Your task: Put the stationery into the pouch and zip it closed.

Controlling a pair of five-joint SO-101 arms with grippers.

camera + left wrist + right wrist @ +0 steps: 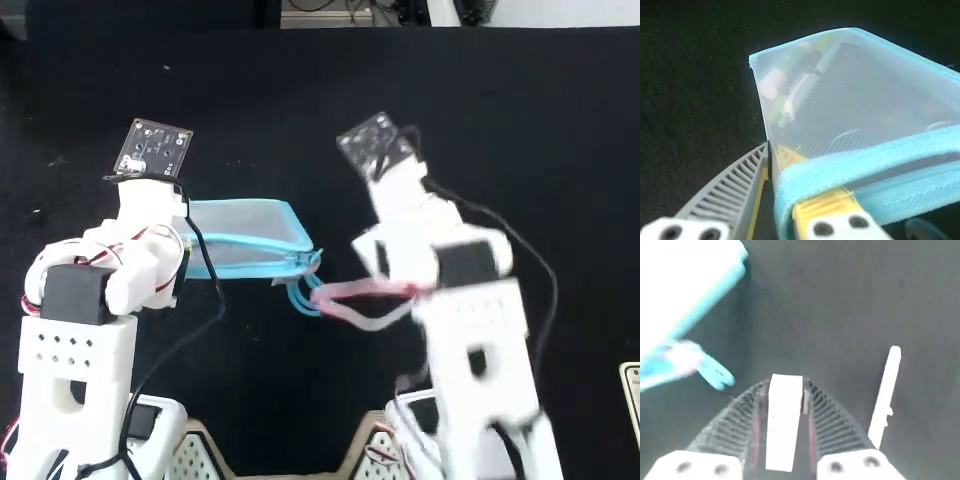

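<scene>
Pouch (245,235): translucent mesh with blue trim, held up off the black table (500,120). Its long axis runs side to side across the high view, and the zipper edge faces the arms. The blue pull loops (300,295) trail off the pouch's right-hand end. In the left wrist view the two zipper tapes (865,157) stand apart, so the mouth is not closed there. Contents: pale white and greenish stationery pieces (782,92), seen through the mesh and bunched toward the end of the pouch held by the left gripper; individual items cannot be told. Left gripper (771,147): at the pouch's left-hand end, its fingers closed on the zipper-edge corner, one finger on each side of the fabric. Right gripper (785,380): just off the pouch's right-hand end, near the pull loops and apart from the fabric. It is clamped on a flat white block (784,425), whose long axis lies along the fingers and points out past their tips. Slender white stick (885,395): beside the right gripper on the side away from the pouch, roughly parallel to the block.
</scene>
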